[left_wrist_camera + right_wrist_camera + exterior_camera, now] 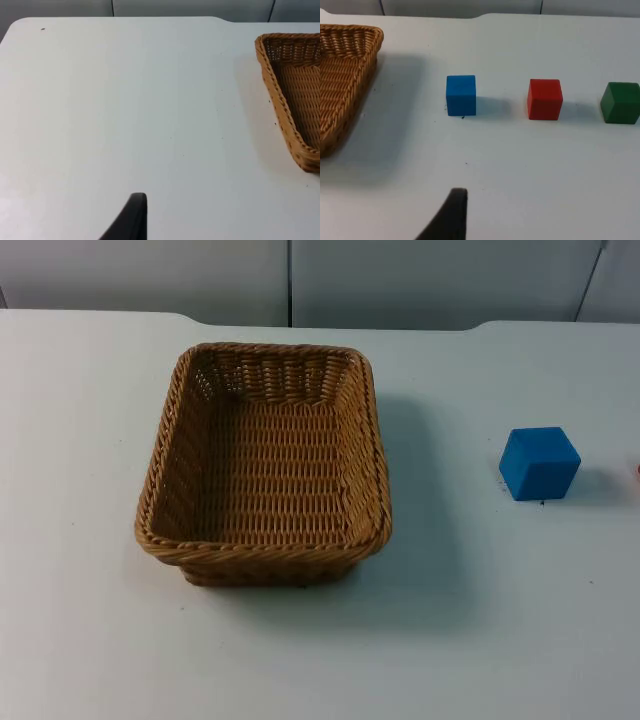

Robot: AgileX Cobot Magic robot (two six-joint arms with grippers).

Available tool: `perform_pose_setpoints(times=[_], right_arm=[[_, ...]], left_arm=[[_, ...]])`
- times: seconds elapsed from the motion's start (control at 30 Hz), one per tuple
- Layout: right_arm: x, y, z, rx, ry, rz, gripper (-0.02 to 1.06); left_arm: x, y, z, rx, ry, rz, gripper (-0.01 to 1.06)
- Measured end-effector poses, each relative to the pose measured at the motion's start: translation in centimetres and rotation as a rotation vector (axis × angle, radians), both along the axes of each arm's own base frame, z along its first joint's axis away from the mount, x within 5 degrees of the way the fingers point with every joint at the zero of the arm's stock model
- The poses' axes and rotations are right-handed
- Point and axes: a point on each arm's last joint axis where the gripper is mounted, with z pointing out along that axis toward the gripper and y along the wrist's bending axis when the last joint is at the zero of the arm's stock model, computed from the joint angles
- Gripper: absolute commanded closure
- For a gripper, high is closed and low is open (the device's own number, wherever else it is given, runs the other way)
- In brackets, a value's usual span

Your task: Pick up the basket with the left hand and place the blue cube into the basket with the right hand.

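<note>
While over bare table (pixel 125 100), left claw (pixel 131 220) touching nothing; spread cannot be told. Same for right claw (pixel 451 217), short of blue cube (pixel 461 95). Basket (pixel 265 465) unheld.

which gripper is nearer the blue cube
Right. The right gripper looks onto the blue cube just ahead; the left gripper faces bare table beyond the woven wicker basket.

black tapered fingertip (pixel 131 220)
</note>
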Motion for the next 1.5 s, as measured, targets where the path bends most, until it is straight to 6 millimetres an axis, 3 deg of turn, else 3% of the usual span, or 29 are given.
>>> perform_pose_setpoints(times=[0.27,0.53,0.73,0.87,1.07,1.47,1.5], right_arm=[[-0.1,0.3,0.1,0.027,-0.002,0.018,0.0],[1.3,0.5,1.4,0.033,0.081,0.024,0.0],[3.2,0.6,2.5,0.032,0.106,0.023,0.0],[4.3,0.6,2.8,0.033,0.098,0.022,0.0],[5.8,0.7,3.4,0.015,0.042,0.033,0.0],[7.3,0.8,3.6,0.011,0.031,0.035,0.01],[7.3,0.8,3.6,0.011,0.031,0.035,0.01]], left_arm=[[0.3,-0.4,0.1,-0.05,0.014,-0.02,0.0],[1.4,-0.4,3.3,-0.067,-0.018,-0.024,0.0],[3.7,-0.4,5.5,-0.094,-0.01,-0.028,0.0],[5.6,-0.5,6.4,-0.116,-0.003,-0.046,0.0],[10.4,-0.8,6.8,-0.143,0.02,-0.107,0.0],[19.1,-1.8,3.5,-0.276,0.167,-0.227,0.0],[19.1,-1.8,3.5,-0.276,0.167,-0.227,0.0]])
